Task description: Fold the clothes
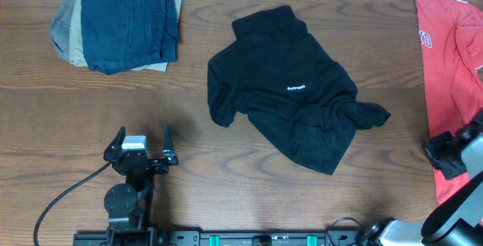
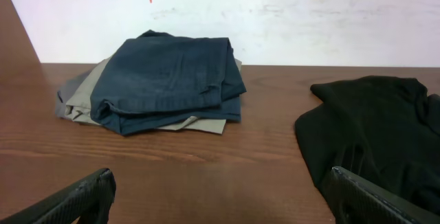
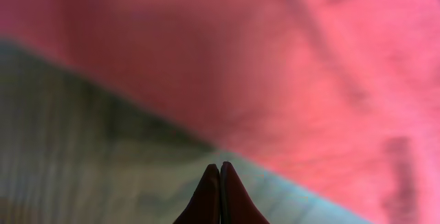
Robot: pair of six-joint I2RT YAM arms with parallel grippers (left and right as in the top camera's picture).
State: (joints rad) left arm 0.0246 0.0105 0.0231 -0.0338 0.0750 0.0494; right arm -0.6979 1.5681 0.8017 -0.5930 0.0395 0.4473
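A folded pile [image 1: 121, 21] sits up-left of the crumpled black T-shirt [image 1: 290, 87]; the left claw [image 1: 142, 140], down-left of that T-shirt, gapes wide, empty. Right of the T-shirt lies a red shirt [image 1: 449, 50], and the right claw [image 3: 220, 172] at its near edge is pinched closed

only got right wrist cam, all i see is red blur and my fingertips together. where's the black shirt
Observer: The black T-shirt lies crumpled mid-table, to the left of your right gripper, which is at the edge of the red T-shirt.
Operator: is the left arm on it yet
Observer: No. The left gripper is open at the near left, apart from the shirt and holding nothing.
Operator: anything else on the table
Observer: A stack of folded garments sits at the far left corner, with a dark blue one on top.
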